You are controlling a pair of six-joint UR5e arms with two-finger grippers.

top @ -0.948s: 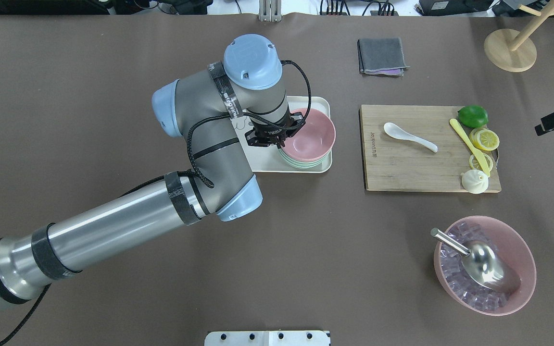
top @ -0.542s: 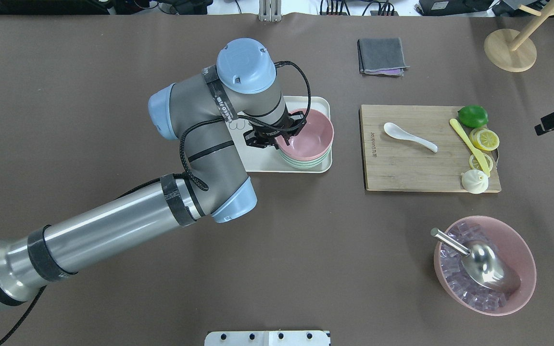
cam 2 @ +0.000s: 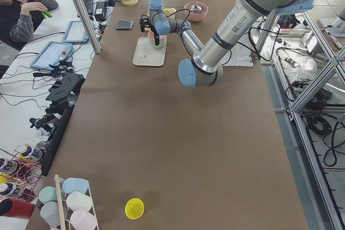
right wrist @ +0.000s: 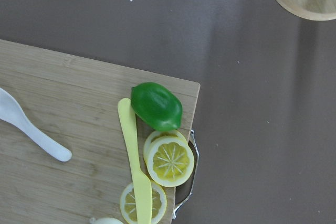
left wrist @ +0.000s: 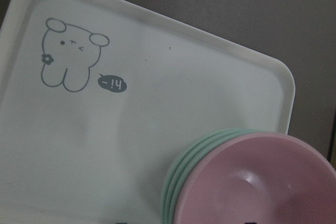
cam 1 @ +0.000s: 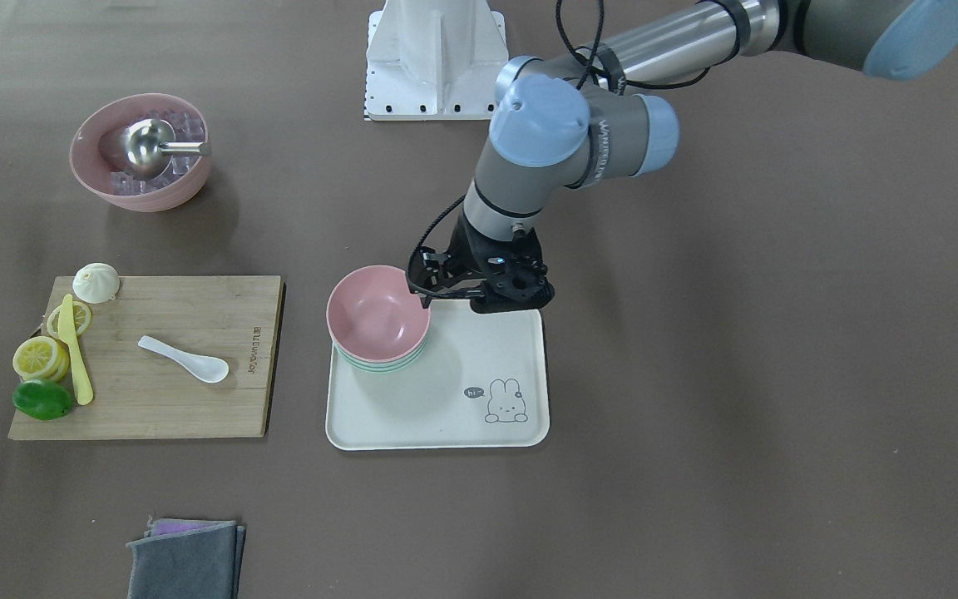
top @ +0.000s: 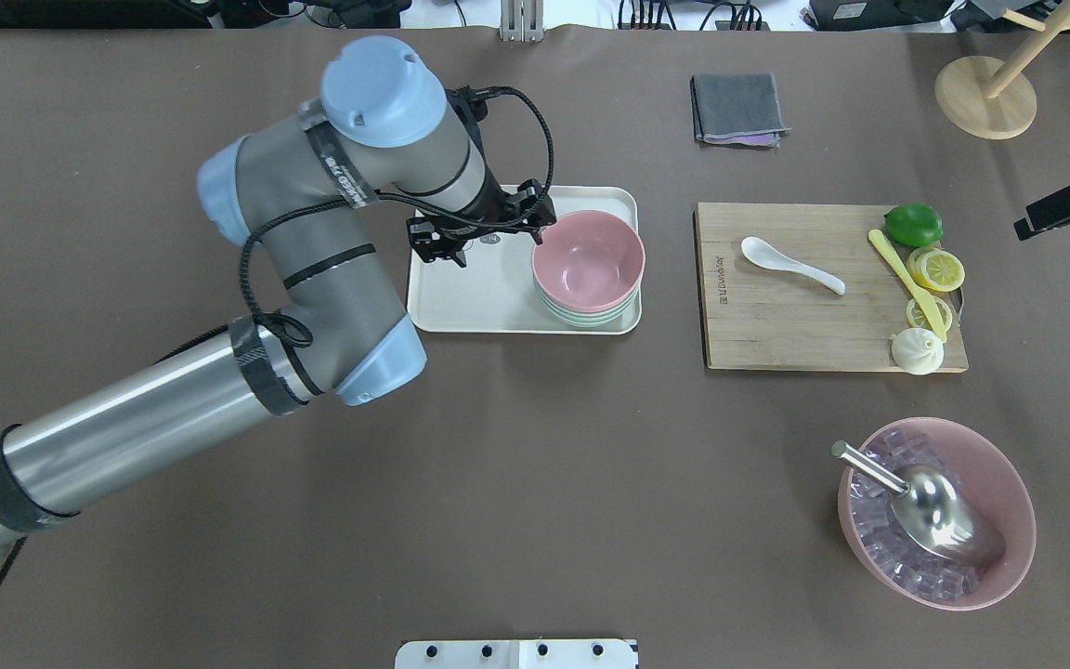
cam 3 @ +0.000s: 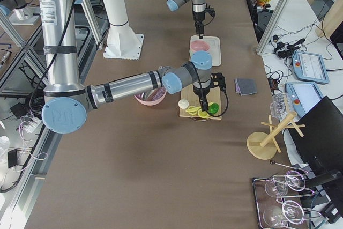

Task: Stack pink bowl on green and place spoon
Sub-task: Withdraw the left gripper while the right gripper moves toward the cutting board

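brown table (top: 591,483) | tray (top: 479,305) | cutting board (top: 776,325) | ice bowl (top: 1004,472) | grey cloth (top: 737,107) | wooden stand (top: 981,104)

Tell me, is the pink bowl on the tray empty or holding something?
Empty. The pink bowl sits upright on the green bowls, its inside bare and smooth; the white spoon lies on the cutting board.

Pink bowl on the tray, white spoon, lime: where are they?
pink bowl (top: 588,262), overhead exterior view, its inside bottom
white spoon (top: 795,268), overhead exterior view, mid-handle
lime (top: 913,224), overhead exterior view, its middle
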